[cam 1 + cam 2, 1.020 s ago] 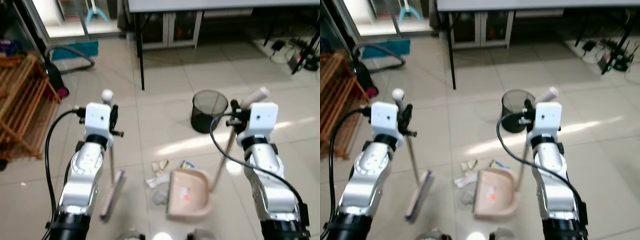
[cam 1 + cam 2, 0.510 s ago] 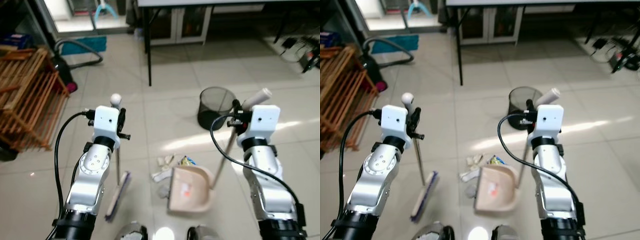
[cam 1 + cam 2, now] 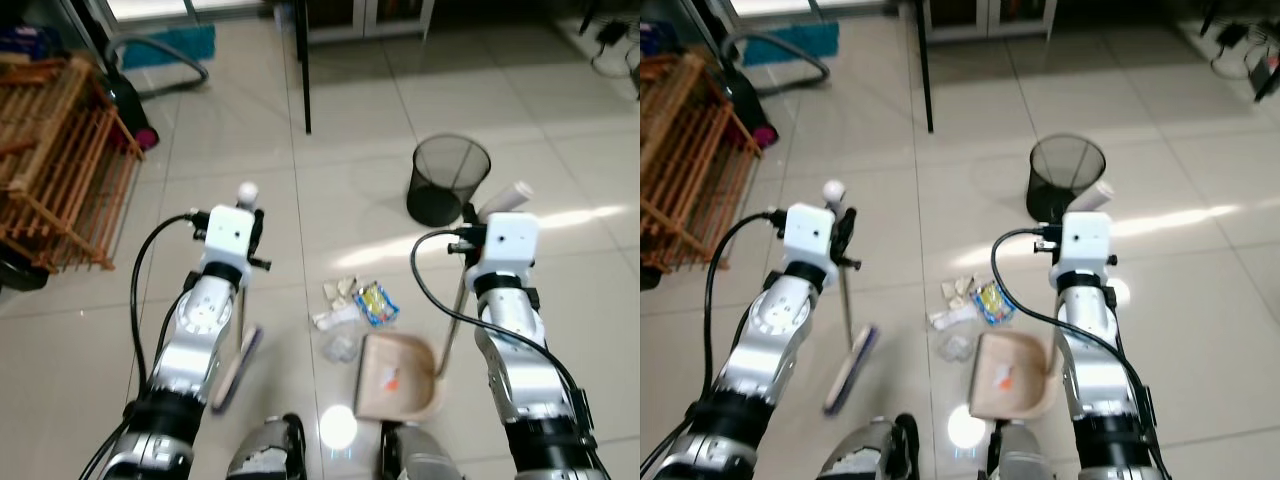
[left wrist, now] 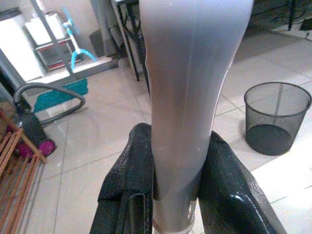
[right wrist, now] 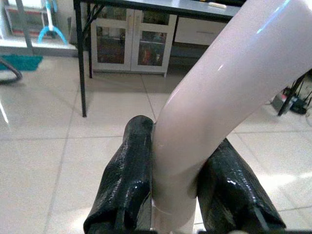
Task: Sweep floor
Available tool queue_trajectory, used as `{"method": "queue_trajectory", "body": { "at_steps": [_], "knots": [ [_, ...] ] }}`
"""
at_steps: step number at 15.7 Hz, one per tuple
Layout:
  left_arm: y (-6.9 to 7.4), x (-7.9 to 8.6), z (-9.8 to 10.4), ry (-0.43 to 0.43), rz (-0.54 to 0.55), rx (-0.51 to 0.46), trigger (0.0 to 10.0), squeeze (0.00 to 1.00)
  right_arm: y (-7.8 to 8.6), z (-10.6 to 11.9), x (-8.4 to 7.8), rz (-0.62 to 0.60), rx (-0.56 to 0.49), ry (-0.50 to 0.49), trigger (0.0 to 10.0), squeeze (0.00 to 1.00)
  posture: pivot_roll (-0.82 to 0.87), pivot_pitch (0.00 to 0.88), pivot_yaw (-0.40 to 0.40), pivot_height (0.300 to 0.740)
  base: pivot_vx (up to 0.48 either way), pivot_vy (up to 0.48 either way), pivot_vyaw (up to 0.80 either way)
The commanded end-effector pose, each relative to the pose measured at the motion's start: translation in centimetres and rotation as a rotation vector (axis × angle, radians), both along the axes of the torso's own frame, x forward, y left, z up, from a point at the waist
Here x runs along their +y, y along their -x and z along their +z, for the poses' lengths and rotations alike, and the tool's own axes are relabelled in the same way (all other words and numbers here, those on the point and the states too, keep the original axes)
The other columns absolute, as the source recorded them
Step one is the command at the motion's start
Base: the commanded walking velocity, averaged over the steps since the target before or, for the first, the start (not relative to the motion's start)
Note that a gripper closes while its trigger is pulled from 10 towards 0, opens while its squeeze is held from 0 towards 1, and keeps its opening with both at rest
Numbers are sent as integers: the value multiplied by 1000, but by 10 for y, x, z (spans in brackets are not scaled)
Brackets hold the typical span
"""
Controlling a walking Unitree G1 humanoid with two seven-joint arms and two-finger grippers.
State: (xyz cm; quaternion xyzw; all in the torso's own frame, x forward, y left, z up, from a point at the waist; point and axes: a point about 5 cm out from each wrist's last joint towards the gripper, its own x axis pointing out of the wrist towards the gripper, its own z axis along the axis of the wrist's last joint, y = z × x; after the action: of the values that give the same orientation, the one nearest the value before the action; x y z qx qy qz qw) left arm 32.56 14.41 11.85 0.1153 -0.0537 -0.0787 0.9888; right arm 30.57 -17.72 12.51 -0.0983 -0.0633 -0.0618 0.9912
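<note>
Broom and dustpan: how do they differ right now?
The broom is in the left hand, its purple head beside the litter; the dustpan is in the right hand, its beige pan on the near side of the litter. The broom's handle is grey, the dustpan's pale pinkish. Both are being lowered to the floor.

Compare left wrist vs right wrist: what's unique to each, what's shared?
Left wrist: the left gripper clamped on the grey broom handle, a black wire-mesh wastebasket, a turquoise mat. Right wrist: the right gripper clamped on the pale pink dustpan handle, a glass-door cabinet. Shared: beige tiled floor, a black table leg.
</note>
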Motion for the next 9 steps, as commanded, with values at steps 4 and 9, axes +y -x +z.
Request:
{"method": "queue_trajectory", "body": {
  "at_steps": [4, 9],
  "knots": [
    [-11, -9, 9, 0, -43, -67, 10000, 0, -10, 8, 4, -42, -90, 93, 10000, 0, -11, 361, 82, 740, 0, 0, 0],
    [-19, -19, 11, 17, -58, -83, 10000, 0, -19, 6, 32, 7, -111, 33, 10000, 0, -16, 384, 67, 740, 0, 0, 0]
  ]
}}
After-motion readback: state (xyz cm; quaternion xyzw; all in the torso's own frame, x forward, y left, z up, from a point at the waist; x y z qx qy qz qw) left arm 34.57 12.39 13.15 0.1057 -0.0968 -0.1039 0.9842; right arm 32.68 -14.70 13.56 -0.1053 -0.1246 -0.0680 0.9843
